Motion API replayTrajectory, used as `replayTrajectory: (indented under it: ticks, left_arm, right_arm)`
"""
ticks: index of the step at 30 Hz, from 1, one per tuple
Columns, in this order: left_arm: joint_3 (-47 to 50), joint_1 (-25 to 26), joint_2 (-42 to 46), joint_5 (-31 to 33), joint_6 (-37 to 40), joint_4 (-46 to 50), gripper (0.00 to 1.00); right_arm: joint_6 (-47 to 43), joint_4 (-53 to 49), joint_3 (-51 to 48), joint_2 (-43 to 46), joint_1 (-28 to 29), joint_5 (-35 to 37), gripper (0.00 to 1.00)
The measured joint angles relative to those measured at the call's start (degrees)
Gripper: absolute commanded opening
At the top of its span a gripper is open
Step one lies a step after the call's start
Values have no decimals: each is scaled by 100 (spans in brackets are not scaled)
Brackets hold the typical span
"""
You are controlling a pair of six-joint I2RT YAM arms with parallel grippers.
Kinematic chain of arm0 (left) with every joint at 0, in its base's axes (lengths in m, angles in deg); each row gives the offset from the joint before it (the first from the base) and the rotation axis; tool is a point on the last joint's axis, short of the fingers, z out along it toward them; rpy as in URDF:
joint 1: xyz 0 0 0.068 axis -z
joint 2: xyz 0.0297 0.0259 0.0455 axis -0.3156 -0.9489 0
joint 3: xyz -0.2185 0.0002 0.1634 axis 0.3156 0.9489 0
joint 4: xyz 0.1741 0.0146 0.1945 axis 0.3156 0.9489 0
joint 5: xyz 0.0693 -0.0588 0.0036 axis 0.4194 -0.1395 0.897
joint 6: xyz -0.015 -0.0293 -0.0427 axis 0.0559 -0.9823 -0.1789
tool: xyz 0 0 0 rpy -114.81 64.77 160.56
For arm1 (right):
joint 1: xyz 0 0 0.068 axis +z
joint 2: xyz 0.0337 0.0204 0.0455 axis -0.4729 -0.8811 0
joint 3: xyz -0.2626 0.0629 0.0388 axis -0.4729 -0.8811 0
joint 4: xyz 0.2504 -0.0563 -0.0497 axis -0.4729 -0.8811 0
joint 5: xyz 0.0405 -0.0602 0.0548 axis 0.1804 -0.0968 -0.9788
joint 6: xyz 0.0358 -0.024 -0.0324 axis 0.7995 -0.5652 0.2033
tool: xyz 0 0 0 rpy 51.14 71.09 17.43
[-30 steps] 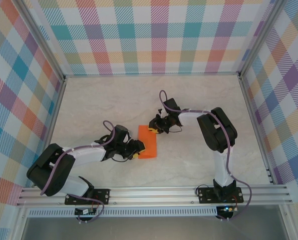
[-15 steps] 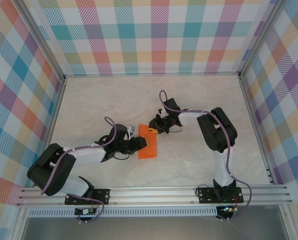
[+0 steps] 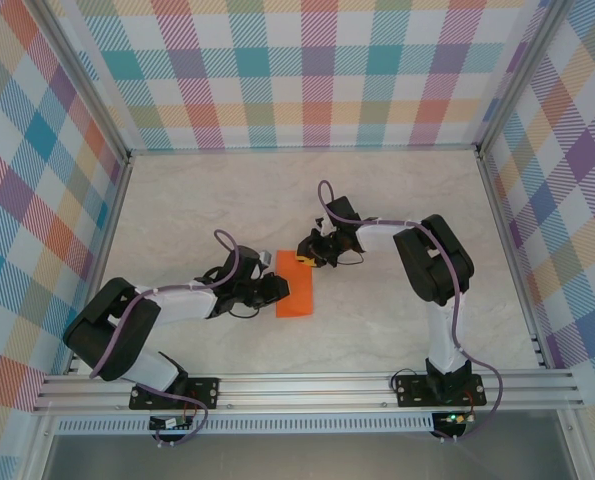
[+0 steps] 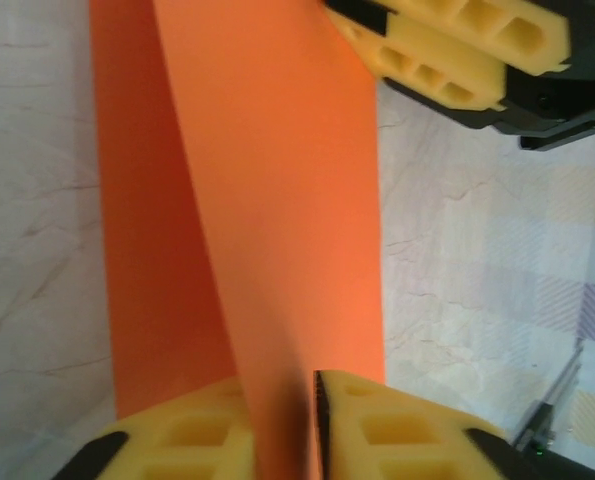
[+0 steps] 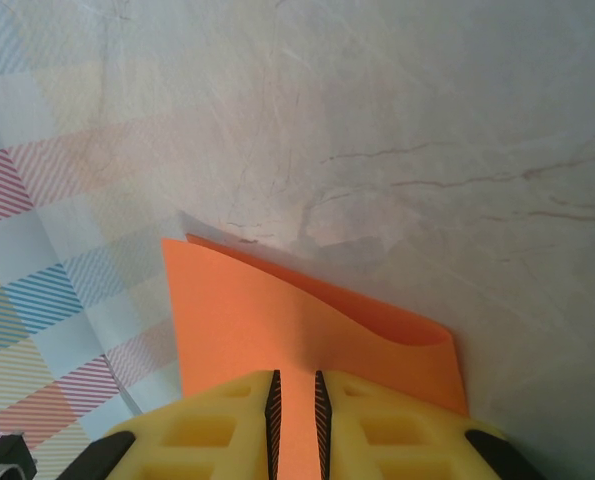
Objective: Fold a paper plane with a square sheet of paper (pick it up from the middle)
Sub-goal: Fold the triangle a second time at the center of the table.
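**Left end effector** [image 3: 276, 288]: one. Closing on the near-left edge of the sheet. In the left wrist view its yellow fingers [image 4: 407, 430] stand apart around an upper layer that is raised off a lower one.

**Sheet** [image 3: 297, 293]: one, orange, mid-worktop, between the two end effectors. From above it reads as a narrow rectangle in two layers, so it is apparently doubled over. The lower layer lies flat on the worktop [image 3: 407, 200] and the upper layer is tilted up.

**Right end effector** [image 3: 312, 255]: one. Part open at the sheet's far end. In the right wrist view the paper bends in a soft curl just beyond its fingers.

**Step in hand (judged):** an early fold, likely the centre crease, with neither end pinched yet. There is no dart shape yet.

**Next move calls for:** bringing the edges square, then laying the upper layer down and pressing it along the fold. One end should be pinned so the thin paper neither slides nor buckles.

**Count:** arms, two; end effectors, two; sheet, one; worktop, one.
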Motion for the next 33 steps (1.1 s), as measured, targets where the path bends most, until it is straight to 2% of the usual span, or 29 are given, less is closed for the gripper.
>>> replayTrajectory:
  ticks: [6, 11, 17, 23, 33]
  left_arm:
    - [-240, -2, -149, 260, -4, 573, 6]
    - [-538, -42, -201, 402, 101, 1060, 5]
    - [-929, -68, -155, 516, 308, 1668, 5]
    - [-1453, -79, 341, 861, 662, 2730, 5]
    - [-2459, -225, 1506, 1620, 1375, 4520, 6]
  right_arm:
    - [-302, -219, -201, 490, -2, 168, 21]
    - [-592, -339, -409, 1259, -2, 337, 20]
    - [-776, -400, -778, 1687, -2, 485, 20]
    - [-817, -566, -1123, 2070, -2, 713, 20]
    - [-817, -605, -1139, 2809, -2, 999, 21]
